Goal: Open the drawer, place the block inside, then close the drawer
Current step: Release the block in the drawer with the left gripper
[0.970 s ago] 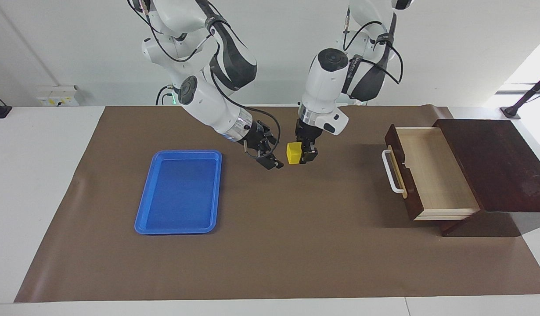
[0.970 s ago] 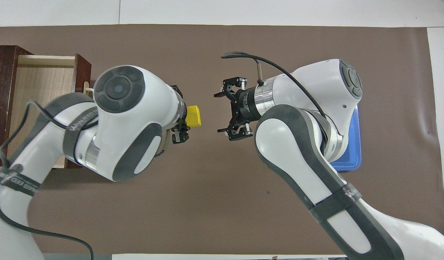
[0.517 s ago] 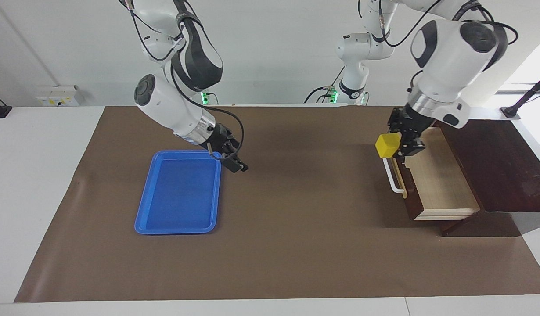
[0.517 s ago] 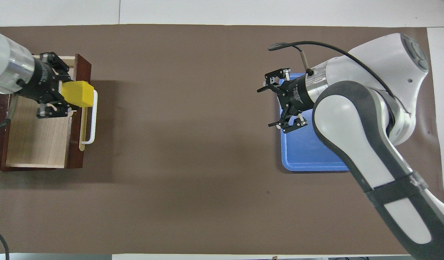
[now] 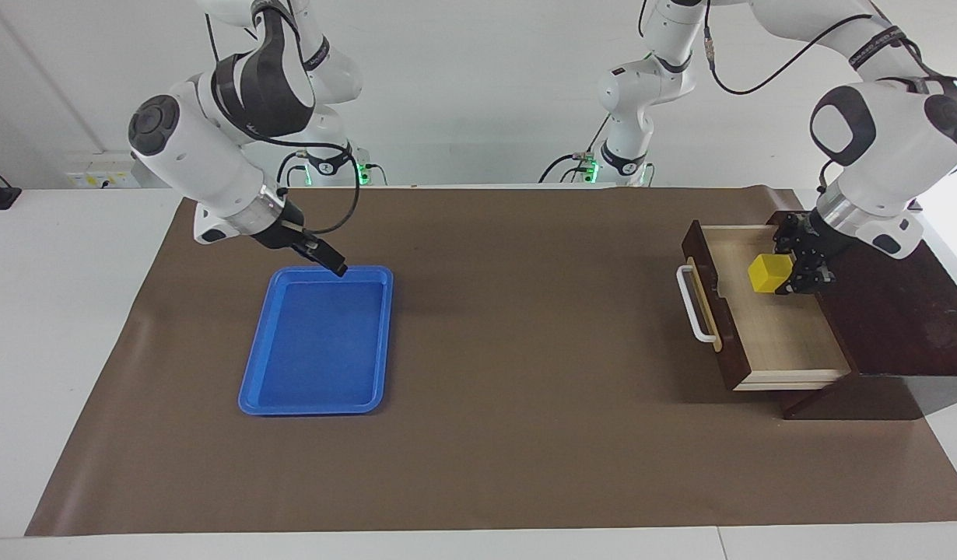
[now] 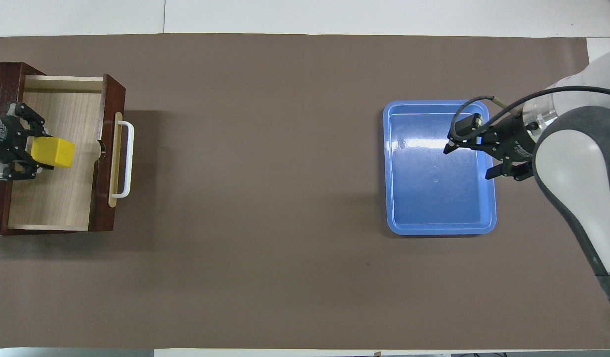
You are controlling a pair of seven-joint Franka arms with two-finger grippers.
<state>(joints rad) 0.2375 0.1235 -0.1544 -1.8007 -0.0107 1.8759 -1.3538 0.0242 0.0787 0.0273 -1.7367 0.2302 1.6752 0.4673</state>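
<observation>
So that it can drop inside, my left end effector grips the yellow block over the open drawer.

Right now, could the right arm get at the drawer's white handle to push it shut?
Probably not easily. The right gripper hangs over the blue tray, at the other end of the table from the drawer. Its handle is unobstructed, but the left gripper, holding the block, is right there.
</observation>
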